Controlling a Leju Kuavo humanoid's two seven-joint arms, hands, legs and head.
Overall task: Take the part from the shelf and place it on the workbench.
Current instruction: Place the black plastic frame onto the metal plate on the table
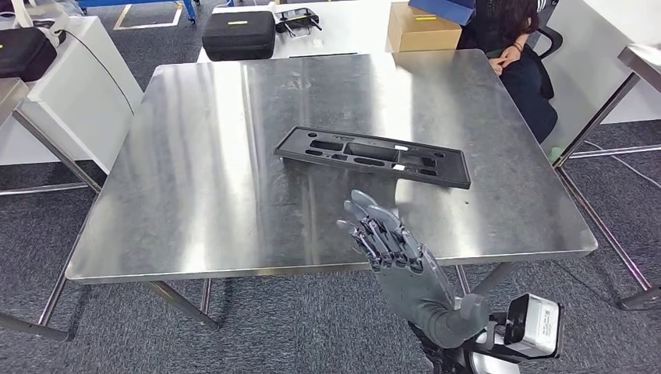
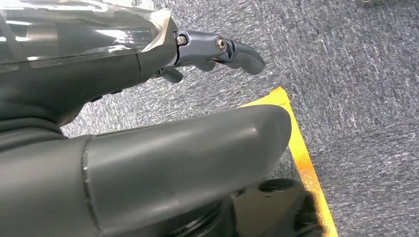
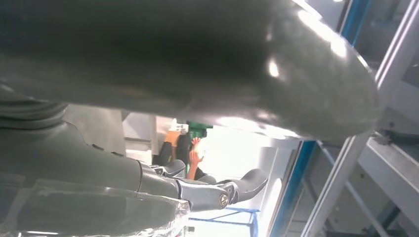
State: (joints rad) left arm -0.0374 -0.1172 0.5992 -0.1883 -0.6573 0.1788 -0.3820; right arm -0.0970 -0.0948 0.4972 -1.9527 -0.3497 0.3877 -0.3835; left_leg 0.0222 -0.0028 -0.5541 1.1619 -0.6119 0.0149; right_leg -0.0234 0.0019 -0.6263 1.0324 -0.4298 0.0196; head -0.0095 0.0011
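Black plastic part (image 1: 372, 156) lay flat mid-workbench (image 1: 195, 195), placement apparently done. Right hand (image 1: 386, 241) hovered near the part toward the bench's front edge, fingers spread, empty. Left hand (image 2: 148, 74) open, probably empty; next, withdraw arm

Legible markings: none.
Any marking on the black part (image 1: 372, 156), lying on the workbench (image 1: 195, 179) just beyond the right hand (image 1: 387, 240), is too small to read; print on the white wrist camera housing (image 1: 534, 324) behind that hand is likewise unreadable.
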